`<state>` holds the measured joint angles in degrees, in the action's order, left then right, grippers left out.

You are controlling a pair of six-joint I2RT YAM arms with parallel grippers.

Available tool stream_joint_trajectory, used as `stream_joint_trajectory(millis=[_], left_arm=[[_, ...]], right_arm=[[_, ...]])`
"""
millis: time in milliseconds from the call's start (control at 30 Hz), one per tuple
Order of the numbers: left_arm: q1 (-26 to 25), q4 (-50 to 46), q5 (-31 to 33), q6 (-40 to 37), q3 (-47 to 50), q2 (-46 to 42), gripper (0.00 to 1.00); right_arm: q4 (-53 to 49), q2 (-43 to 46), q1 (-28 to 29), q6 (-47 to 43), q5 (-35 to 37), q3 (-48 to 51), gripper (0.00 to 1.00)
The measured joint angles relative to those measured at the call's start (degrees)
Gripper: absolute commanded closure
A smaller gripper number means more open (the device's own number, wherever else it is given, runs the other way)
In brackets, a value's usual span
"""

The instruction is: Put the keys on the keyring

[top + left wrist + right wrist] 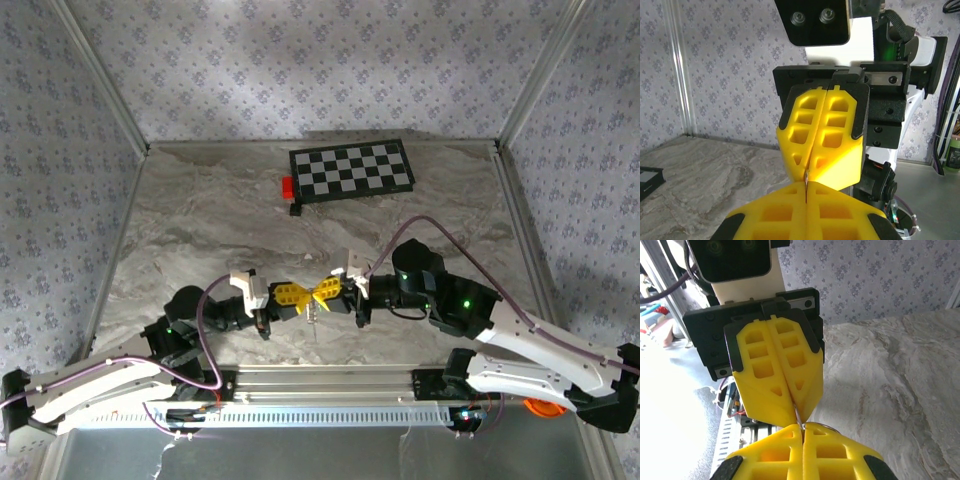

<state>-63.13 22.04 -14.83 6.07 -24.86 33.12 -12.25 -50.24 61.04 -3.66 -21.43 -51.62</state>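
Marble [200,230] beneath keyring [799,416] between end effectors [305,297] [322,294]

Soft even light, faint shadows — slight glare

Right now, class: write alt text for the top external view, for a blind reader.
Two robot arms meet above the near part of a marble table, yellow left fingers and right fingers shut tip to tip with a small metal piece hanging between them. A checkerboard and small red block lie at the far side.
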Motion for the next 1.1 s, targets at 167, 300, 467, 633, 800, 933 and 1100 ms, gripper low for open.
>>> stream_joint_trajectory(millis=[167, 300, 467, 633, 800, 933, 1100], left_arm=[[-0.4, -8.3, 3.4, -1.0, -3.5, -0.1, 0.64], [-0.4, -16.9, 6.8, -1.7, -8.2, -0.1, 0.61], [-0.4, -24.8, 9.3, -2.1, -11.7, 0.0, 0.62], [-0.4, -27.8, 9.8, -2.0, -13.0, 2.1, 0.63], [-1.0, -27.9, 9.6, -1.9, -13.1, 6.6, 0.66], [-1.1, -27.8, 9.5, -2.0, -13.1, 9.6, 0.68], [-1.2, -25.6, 7.8, -2.2, -13.1, 10.6, 0.72]], right_arm=[[-5.3, 0.7, 0.2, -3.0, 2.8, -1.1, 1.00], [-11.0, 0.7, 0.2, -5.9, 6.2, -3.9, 1.00], [-16.6, -1.0, 0.2, -9.0, 10.8, -7.5, 1.00], [-22.1, -5.2, 1.0, -11.3, 15.3, -11.4, 1.00], [-25.4, -7.1, 2.3, -12.5, 17.0, -12.9, 1.00], [-26.8, -8.0, 2.9, -13.4, 17.2, -14.1, 1.00], [-28.6, -9.7, 3.0, -13.8, 16.7, -16.7, 1.00]])
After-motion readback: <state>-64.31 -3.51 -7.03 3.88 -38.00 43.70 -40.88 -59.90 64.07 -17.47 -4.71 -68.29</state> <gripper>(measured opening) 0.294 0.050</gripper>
